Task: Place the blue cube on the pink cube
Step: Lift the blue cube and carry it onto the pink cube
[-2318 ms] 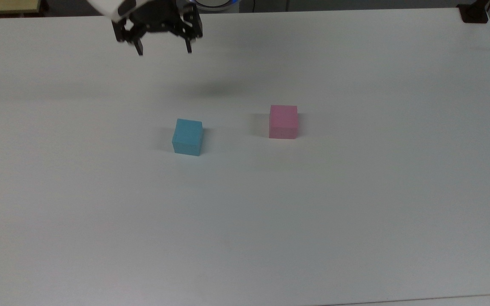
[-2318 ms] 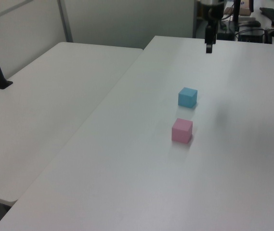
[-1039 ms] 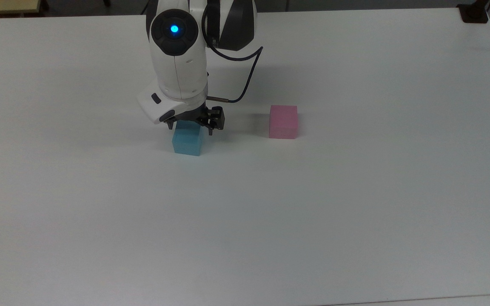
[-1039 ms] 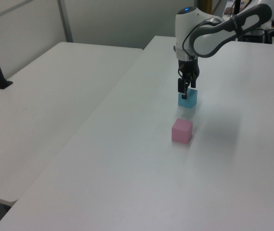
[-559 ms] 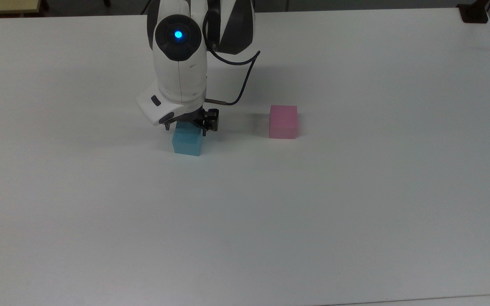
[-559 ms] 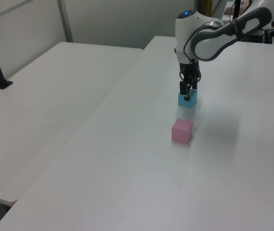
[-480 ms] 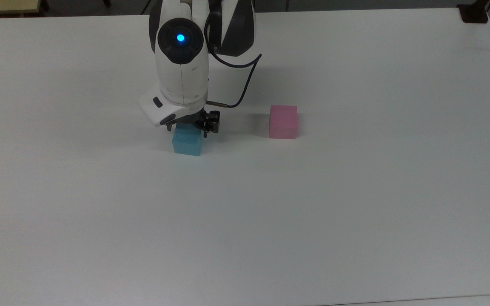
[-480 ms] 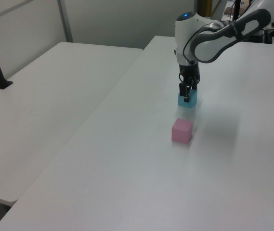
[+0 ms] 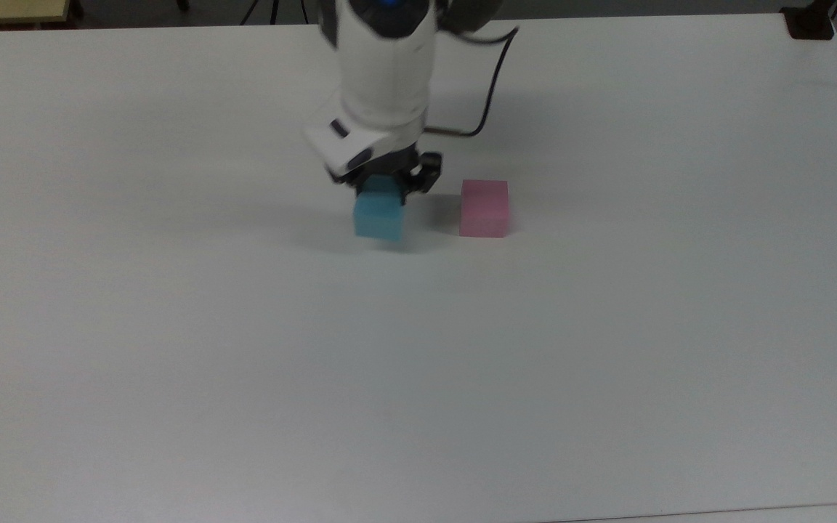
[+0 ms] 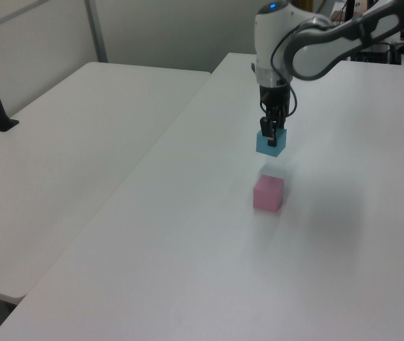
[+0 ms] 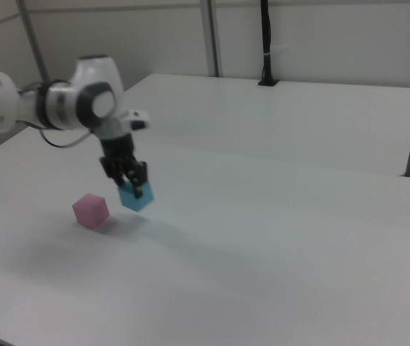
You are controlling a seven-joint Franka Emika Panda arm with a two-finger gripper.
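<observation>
grip: my gripper (image 9: 388, 190) is clamped on the blue cube (image 9: 379, 216), top half, opposite faces
where: lifted clear of the table (image 9: 607, 327), near the pink cube (image 9: 484, 208)
feel: probably light, stiff, matte, shouldn't slip

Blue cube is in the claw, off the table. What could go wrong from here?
1. The blue cube hangs low; it may knock the pink cube sideways unless lifted higher.
2. The claw grips only its upper part, so it could slip or tilt.
3. An off-centre release could topple it.
</observation>
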